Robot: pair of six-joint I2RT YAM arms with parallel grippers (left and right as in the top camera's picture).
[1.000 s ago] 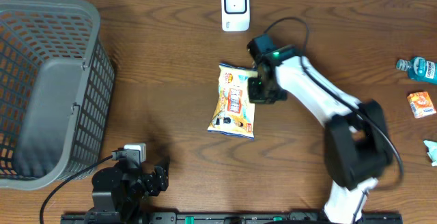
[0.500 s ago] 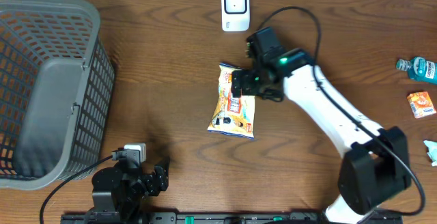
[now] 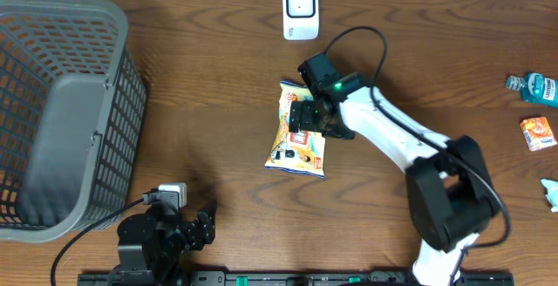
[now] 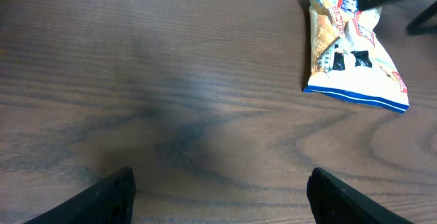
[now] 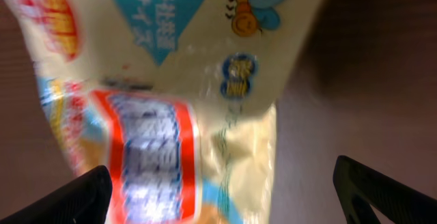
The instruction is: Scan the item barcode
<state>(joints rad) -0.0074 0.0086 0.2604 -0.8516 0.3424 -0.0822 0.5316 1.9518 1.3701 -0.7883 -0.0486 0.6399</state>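
Table (image 3: 218, 42): big, brown and made of wood. Everything sits on it.
Basket (image 3: 122, 120): grey, with holes in its walls, at the far left. It is well apart from the bag.
Right arm (image 3: 392, 138): white. It reaches in from the right, over to the bag.
Snack bag (image 3: 292, 146): yellow, with red and blue pictures. It lies flat near the middle of the table, just below the white box.
How the bag feels: I think it is light, soft, puffy and crinkly. It looks shiny, so it may slip. A hard squeeze could crush the snacks inside.
Where to hold it: I would pinch the flat sealed edge at the top or the side, not the fat middle.
White box (image 3: 300, 10): small, at the top edge. It may be the scanner.
Left gripper (image 4: 222, 197): open wide, low over bare table at the near edge. It holds nothing.
Right gripper (image 5: 218, 203): open wide, right above the top part of the bag, one finger on each side. It is not pinching the bag.
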